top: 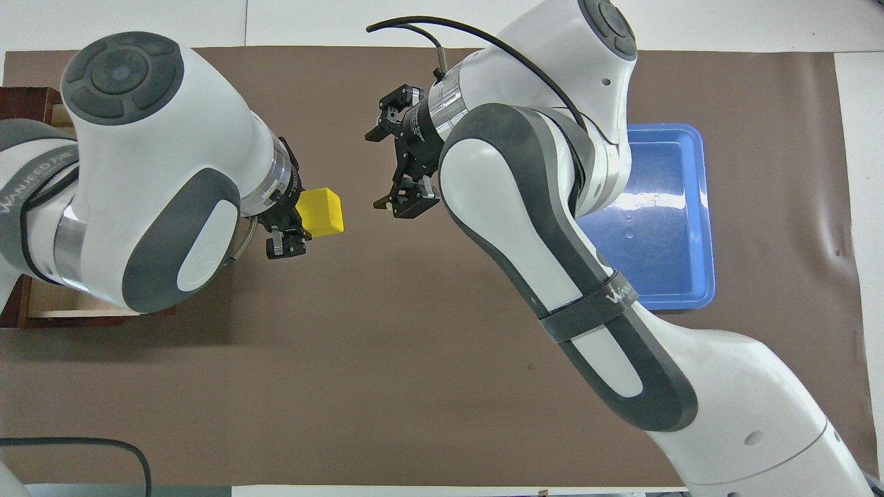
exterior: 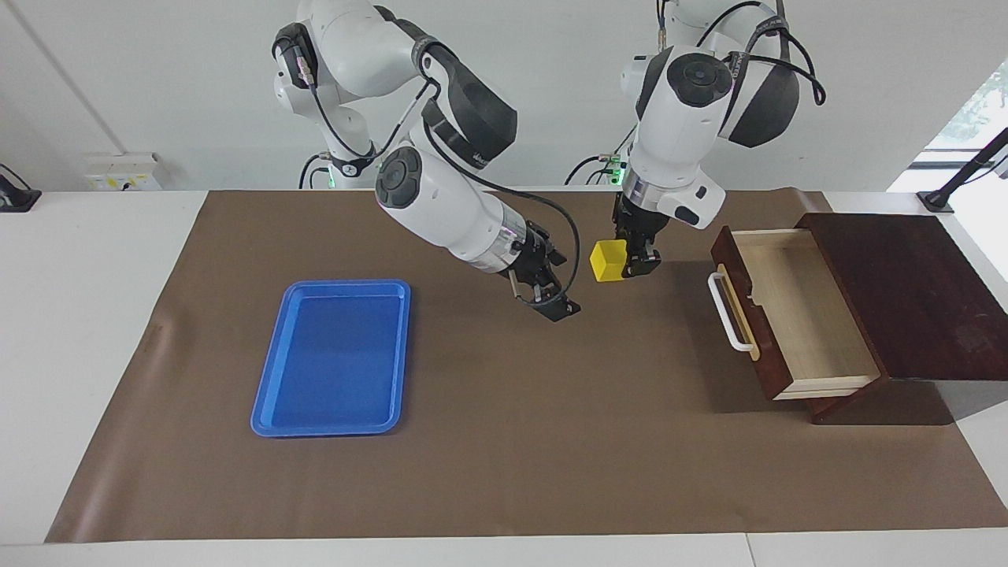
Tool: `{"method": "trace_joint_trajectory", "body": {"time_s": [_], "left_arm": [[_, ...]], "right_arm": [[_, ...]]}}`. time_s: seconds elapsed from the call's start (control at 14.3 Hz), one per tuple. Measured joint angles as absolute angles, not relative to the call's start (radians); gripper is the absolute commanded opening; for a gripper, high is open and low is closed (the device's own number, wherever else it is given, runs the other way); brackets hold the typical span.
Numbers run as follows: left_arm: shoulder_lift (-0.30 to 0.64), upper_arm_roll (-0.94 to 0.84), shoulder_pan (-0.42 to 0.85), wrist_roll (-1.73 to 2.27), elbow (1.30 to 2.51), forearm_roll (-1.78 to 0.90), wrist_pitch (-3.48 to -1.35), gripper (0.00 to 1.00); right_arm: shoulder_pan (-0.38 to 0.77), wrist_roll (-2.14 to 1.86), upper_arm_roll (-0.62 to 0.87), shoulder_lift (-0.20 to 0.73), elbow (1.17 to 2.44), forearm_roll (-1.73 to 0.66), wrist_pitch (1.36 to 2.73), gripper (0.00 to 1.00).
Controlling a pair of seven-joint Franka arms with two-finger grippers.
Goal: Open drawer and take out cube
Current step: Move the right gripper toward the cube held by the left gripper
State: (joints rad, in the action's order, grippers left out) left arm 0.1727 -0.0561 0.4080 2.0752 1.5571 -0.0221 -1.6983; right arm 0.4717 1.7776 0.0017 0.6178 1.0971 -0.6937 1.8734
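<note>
The yellow cube [exterior: 606, 260] [top: 323, 210] hangs in the air over the brown mat, with my left gripper [exterior: 628, 264] [top: 293, 222] shut on it. The drawer [exterior: 803, 315] stands pulled out of its dark wooden box [exterior: 913, 291] toward the left arm's end of the table. Its white handle [exterior: 728, 311] faces the table's middle and its pale inside shows nothing in it. My right gripper [exterior: 555, 293] [top: 385, 169] hovers open over the mat beside the cube, its fingers pointing at the cube with a small gap between them and it.
A flat blue tray [exterior: 335, 354] [top: 656, 235] lies on the mat toward the right arm's end. The brown mat [exterior: 504, 441] covers most of the white table. In the overhead view the left arm hides most of the drawer [top: 41, 310].
</note>
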Motion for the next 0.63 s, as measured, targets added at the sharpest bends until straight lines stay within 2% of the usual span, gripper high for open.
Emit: {"method": "trace_joint_trajectory", "body": {"time_s": [0.63], "left_arm": [[0.173,-0.055,0.408,2.078,1.557,-0.022,-1.702,0.0]], "right_arm": [[0.528,1.767,0.003,0.619,1.142,-0.703,1.924,0.99]]}}
